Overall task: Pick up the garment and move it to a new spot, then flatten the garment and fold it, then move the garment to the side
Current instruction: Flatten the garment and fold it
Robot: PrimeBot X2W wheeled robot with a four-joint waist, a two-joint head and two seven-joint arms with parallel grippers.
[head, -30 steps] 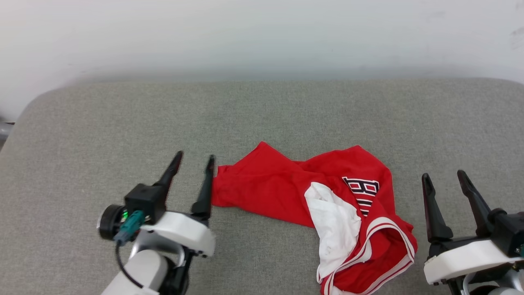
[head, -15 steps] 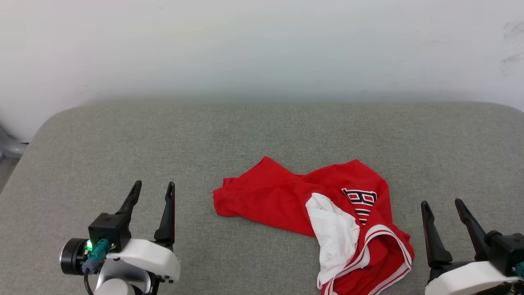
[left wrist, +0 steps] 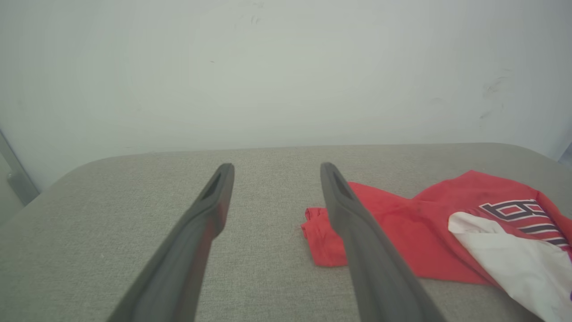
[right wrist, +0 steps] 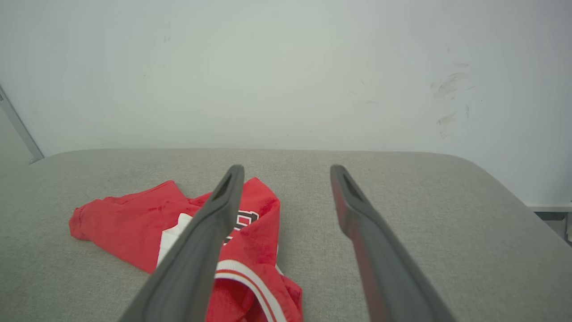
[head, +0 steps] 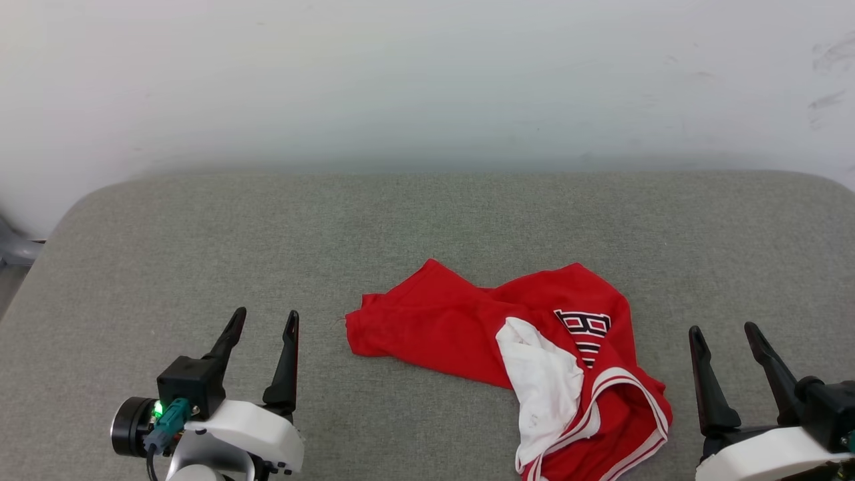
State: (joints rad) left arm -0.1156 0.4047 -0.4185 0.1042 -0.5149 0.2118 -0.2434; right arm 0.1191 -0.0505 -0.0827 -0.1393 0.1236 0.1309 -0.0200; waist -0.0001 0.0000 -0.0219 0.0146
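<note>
At the lower left of the head view the left gripper [head: 266, 314] is hanging over the grey worktop [head: 427, 214] with its jaws standing moderately apart and holding nothing. At the lower right the right gripper [head: 723, 329] is doing the same, jaws parted and empty, just to the right of the cloth.

Between them, in the lower middle and reaching towards the lower right, the garment [head: 434, 327] is lying crumpled on the worktop. Its white lining [head: 544, 381] is turned out, part of the dark lettering [head: 582, 324] is showing, and the striped trim is bunching at the bottom edge. Neither gripper is touching it. Beyond it bare worktop is running back to the pale wall [head: 427, 80].

Judging by this, the work is sitting at an early stage. The cloth is neither flat nor folded, so the spreading, the fold and the move to the side are all waiting. Whether this spot is already the new one cannot be told.

Against the frame of a second ago, the left gripper, then right up against the garment's left corner, is now standing well clear of it lower in the frame. The camera has also tilted, so the whole scene is sitting lower. The garment's shape looks unchanged.
</note>
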